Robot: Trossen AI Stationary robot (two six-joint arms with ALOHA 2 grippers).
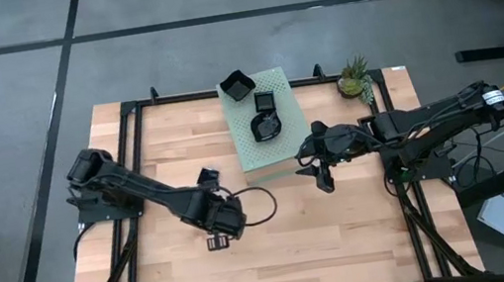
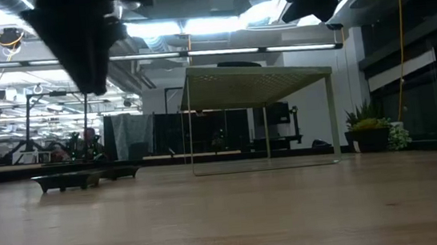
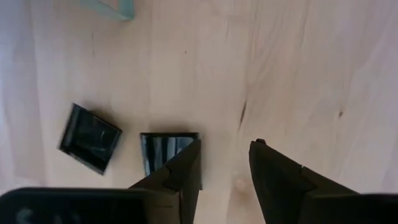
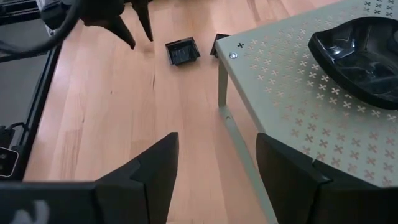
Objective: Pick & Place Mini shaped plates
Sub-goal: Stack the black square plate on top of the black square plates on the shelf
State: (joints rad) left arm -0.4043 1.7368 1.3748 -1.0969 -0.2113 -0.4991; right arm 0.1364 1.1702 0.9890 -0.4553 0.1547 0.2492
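We see the left gripper (image 1: pixel 215 241) over the bare wooden table (image 1: pixel 366 234), its fingers (image 3: pixel 180 177) spread and holding nothing; two small black plates (image 3: pixel 91 137) lie flat on the wood just beside it, one partly behind a fingertip. The right gripper (image 1: pixel 324 186) hangs beside the pale green perforated stand (image 1: pixel 280 162), fingers likewise spread and empty. Three more black plates rest on the stand, one (image 1: pixel 237 86) overhanging its far corner. A small potted plant (image 1: pixel 355 78) stands near the table's far right corner.

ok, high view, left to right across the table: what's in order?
left gripper over bare wood → pale green perforated stand carrying black mini plates → right gripper → small potted plant.
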